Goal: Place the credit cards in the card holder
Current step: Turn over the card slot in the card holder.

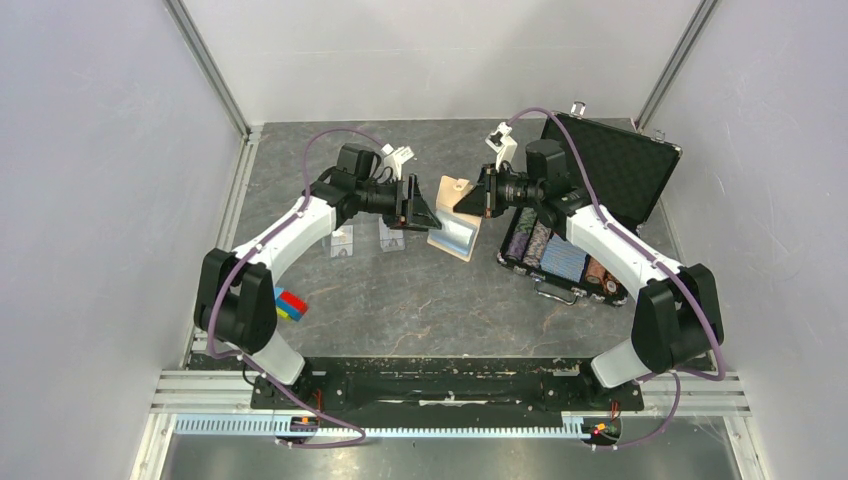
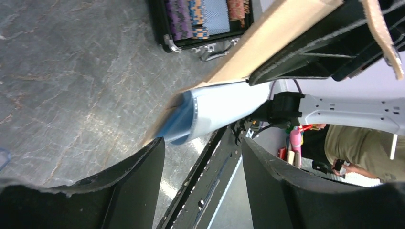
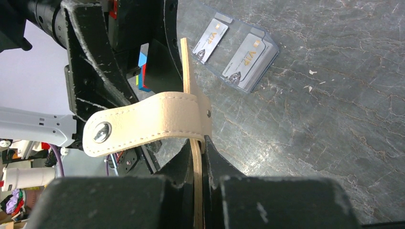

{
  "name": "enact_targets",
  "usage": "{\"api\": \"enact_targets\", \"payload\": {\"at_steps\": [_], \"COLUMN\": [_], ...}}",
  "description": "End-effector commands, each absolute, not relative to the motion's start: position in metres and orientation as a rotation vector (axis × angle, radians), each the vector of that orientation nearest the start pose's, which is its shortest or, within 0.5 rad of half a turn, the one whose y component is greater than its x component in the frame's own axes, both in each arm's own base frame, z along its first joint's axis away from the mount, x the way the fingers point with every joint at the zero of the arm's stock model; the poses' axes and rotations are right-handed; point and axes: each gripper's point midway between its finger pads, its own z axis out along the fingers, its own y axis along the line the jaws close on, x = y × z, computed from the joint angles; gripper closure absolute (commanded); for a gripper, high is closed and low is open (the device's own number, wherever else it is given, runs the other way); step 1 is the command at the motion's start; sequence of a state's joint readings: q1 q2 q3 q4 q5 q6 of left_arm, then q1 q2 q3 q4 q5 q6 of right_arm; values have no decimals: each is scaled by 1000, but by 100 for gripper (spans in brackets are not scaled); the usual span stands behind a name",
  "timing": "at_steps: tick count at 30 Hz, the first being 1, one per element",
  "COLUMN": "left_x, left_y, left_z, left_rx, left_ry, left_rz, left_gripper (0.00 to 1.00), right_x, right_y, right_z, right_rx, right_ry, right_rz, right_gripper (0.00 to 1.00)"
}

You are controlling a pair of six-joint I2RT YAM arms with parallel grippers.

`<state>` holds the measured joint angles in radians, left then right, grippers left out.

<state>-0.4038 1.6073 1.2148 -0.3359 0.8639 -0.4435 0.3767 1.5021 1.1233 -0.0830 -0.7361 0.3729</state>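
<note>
Right hand (image 3: 198,152) clamped the floppy tan leather card holder (image 3: 143,126) by its flap, left hand (image 2: 203,157) wide beside it; thin glossy grey-white cards (image 3: 250,62) beyond looked slippery, best taken by edges.

Overhead camera looks down; 2 close wrist cameras share the card holder (image 3: 148,121).

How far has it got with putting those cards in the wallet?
The wallet is already open, clamped in the right gripper; the open left gripper faces its blue pocket. Both cards lie on the table, so neither is picked up or inserted yet.
</note>
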Motion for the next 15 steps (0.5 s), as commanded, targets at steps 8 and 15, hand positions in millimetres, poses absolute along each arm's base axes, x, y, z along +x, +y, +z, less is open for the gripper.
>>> {"api": "enact_targets", "payload": {"at_steps": [8,15], "left_x": [312,300], "left_y": [-295,-303], "left_z": [213,231], "left_rx": [530,587], "left_ry": [2262,2213], "left_rz": [-1319,-1365], "left_gripper": [38,51], "right_x": [330,330], "right_y": [271,270], "right_z": [232,226], "right_rx": [-516,-512], "right_ry": [2004,2020], "right_rz": [1214,1212], "right_gripper": [100,100]}}
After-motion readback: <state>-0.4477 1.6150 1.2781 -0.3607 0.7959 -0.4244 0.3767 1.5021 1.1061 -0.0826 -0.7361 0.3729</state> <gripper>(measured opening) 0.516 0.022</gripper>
